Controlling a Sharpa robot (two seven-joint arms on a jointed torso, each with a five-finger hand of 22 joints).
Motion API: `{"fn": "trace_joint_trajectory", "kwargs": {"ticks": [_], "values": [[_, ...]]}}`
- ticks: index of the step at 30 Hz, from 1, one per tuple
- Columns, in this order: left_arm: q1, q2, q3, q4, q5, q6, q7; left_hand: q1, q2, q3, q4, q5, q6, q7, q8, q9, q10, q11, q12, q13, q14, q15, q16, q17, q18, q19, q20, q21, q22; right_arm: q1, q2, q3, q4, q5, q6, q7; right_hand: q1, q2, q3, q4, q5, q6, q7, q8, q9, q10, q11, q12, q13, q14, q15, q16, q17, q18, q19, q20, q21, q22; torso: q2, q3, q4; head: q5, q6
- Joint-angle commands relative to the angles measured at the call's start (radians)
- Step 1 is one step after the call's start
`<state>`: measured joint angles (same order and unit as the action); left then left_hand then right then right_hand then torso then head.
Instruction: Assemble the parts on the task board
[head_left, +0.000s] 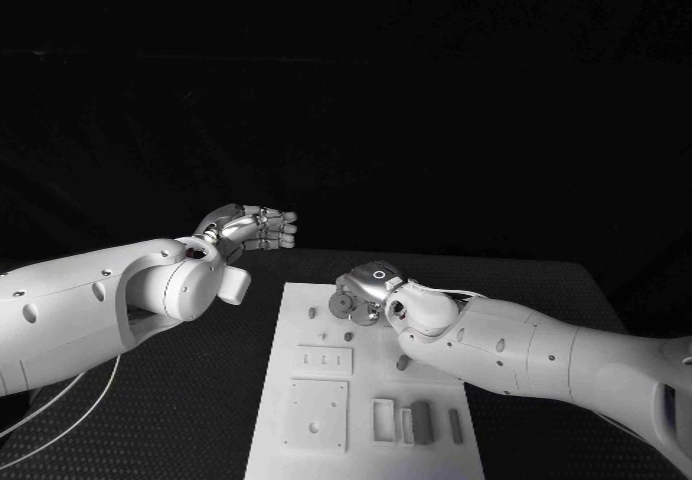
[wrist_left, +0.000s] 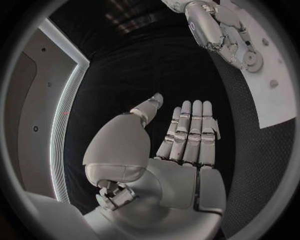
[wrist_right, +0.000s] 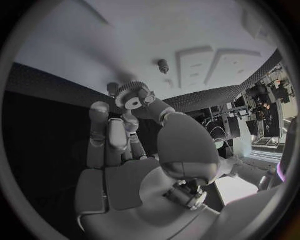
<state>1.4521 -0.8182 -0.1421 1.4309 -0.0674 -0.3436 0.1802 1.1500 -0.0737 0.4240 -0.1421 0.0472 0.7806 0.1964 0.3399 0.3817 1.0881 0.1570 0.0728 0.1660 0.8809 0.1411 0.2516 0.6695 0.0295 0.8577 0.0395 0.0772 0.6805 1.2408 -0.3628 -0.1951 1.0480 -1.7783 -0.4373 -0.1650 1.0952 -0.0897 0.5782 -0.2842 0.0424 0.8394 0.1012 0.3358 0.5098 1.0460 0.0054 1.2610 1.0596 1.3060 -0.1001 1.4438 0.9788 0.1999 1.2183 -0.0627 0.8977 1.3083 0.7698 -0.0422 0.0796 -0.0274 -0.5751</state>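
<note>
Over the far end of the task board: right hand, fingers curled round a toothed gear, which is pinched between the thumb and fingertips; the gear is down at the board surface, with a small peg standing on the plate near it.

Beyond the board's far left corner, raised above the black table: left hand, holding nothing. In the left wrist view its fingers lie straight and side by side, thumb set apart, palm bare.

On the near half of the board: square plates and narrow upright blocks seated in a row, apart from both hands.
</note>
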Motion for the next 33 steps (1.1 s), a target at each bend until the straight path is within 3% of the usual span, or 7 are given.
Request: {"fn": "trace_joint_trajectory", "kwargs": {"ticks": [1,17,33], "values": [[0.001,0.002,0.001,0.001,-0.004,0.011,0.009,-0.012,0.000,0.001,-0.006,0.006,0.000,0.007,-0.004,0.000,0.004,0.000,-0.004,0.001,0.001,0.005,-0.007,0.002,-0.007,0.000,0.006,-0.005,0.001,-0.002,0.003,-0.002,-0.001,-0.014,0.021,-0.008,-0.010,0.001,0.001,0.001,0.005,0.119,0.010,-0.004,0.000,-0.002,-0.006,0.001,-0.002,0.000,-0.008,0.006,0.000,0.062,0.003,-0.002,0.003,0.013,0.000,0.0005,-0.0014,0.000,-0.002],[0.001,0.006,0.001,-0.003,-0.004,0.012,0.009,-0.015,0.000,0.002,-0.008,0.006,0.000,0.007,-0.004,0.000,0.004,0.000,-0.004,0.001,0.001,0.005,-0.007,0.002,-0.008,0.000,0.006,-0.005,0.001,-0.008,0.008,-0.002,-0.006,-0.017,0.027,-0.009,-0.015,-0.001,0.001,0.003,0.005,0.118,0.011,-0.005,0.000,-0.002,-0.005,0.000,-0.003,-0.001,-0.007,0.006,-0.002,0.062,0.003,-0.002,0.002,0.013,0.000,0.0022,-0.0026,0.003,-0.005],[0.001,0.009,0.001,-0.004,-0.004,0.012,0.008,-0.017,-0.001,0.003,-0.009,0.006,0.000,0.007,-0.004,0.000,0.004,0.000,-0.004,0.002,0.001,0.005,-0.008,0.002,-0.008,0.000,0.006,-0.005,0.002,-0.009,0.015,-0.006,-0.027,-0.001,0.027,-0.006,-0.021,-0.014,0.007,0.003,0.005,0.079,0.024,-0.031,-0.010,-0.010,0.007,-0.009,-0.009,-0.009,0.004,-0.002,-0.018,0.062,0.002,-0.001,-0.005,0.011,-0.001,0.0001,-0.0020,0.004,-0.006]]}}
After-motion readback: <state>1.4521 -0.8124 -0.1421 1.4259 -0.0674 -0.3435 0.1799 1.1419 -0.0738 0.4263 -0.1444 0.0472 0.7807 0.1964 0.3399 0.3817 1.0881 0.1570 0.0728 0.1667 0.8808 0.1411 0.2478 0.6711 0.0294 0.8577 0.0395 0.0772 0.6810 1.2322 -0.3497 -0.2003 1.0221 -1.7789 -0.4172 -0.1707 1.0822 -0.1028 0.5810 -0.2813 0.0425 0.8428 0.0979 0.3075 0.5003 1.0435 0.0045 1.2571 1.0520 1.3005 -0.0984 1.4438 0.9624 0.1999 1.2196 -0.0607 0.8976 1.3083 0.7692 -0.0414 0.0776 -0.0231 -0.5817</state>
